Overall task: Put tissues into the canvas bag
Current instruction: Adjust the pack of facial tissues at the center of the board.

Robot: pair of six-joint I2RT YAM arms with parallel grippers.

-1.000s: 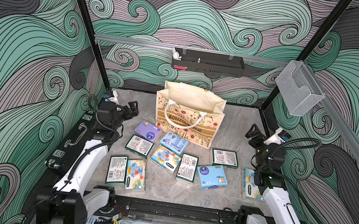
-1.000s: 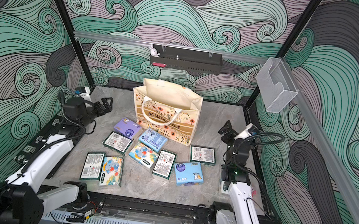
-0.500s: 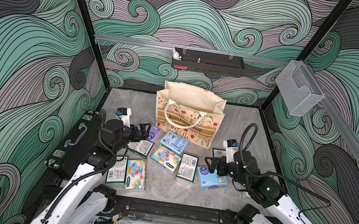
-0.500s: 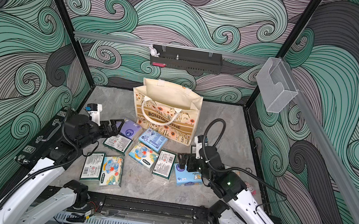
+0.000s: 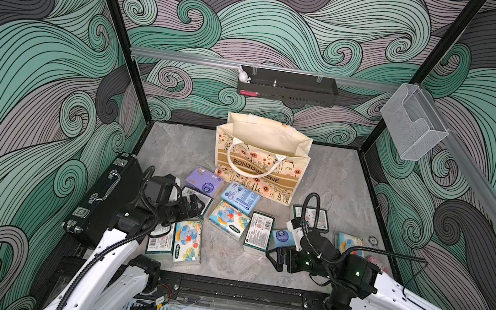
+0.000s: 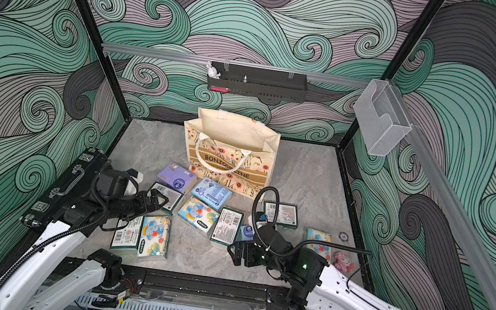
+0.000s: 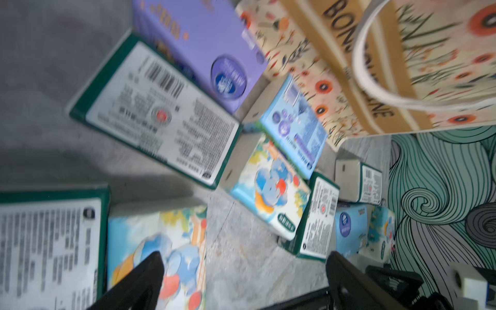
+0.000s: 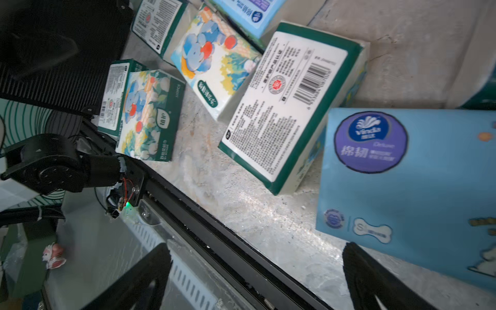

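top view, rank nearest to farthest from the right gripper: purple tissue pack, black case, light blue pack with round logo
From the right gripper:
1. light blue pack, right beside it
2. purple pack, mid-table toward the left
3. black case, far left edge

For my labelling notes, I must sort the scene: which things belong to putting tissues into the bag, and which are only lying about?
For the job: tissue packs, canvas bag.
Only lying about: black case, pink plush toy, wall shelf, clear holder, white rabbit figure.
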